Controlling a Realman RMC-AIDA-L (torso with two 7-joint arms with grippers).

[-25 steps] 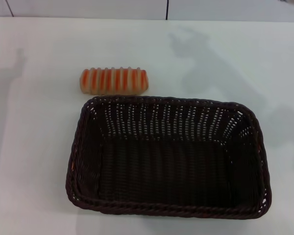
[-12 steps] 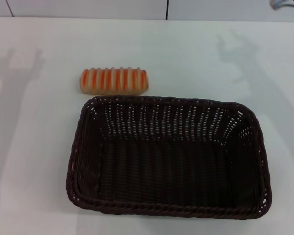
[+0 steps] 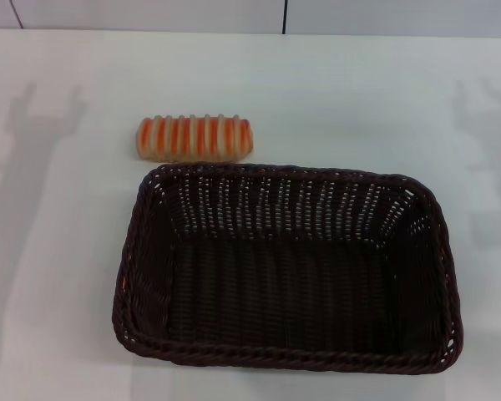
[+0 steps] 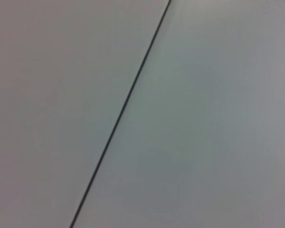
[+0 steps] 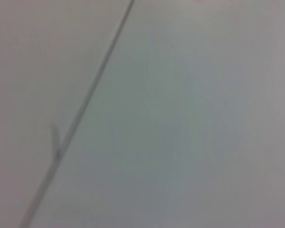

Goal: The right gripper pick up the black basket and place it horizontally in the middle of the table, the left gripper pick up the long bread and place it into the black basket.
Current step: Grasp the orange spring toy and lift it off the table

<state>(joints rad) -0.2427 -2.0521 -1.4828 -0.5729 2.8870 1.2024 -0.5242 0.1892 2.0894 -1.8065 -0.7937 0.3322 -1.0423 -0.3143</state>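
Basket (image 3: 288,271) looks light, stiff wicker; braided right rim suits a pinch. Bread (image 3: 194,138) just beyond it on counter (image 3: 67,251). Claws show only as shadows; left open, right open too, how far unknown.

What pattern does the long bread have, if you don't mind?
The long bread is pale cream with orange-brown crosswise stripes, clearest in the head view.

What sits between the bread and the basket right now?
Nothing: in the head view the bread's near edge meets the basket's far rim.
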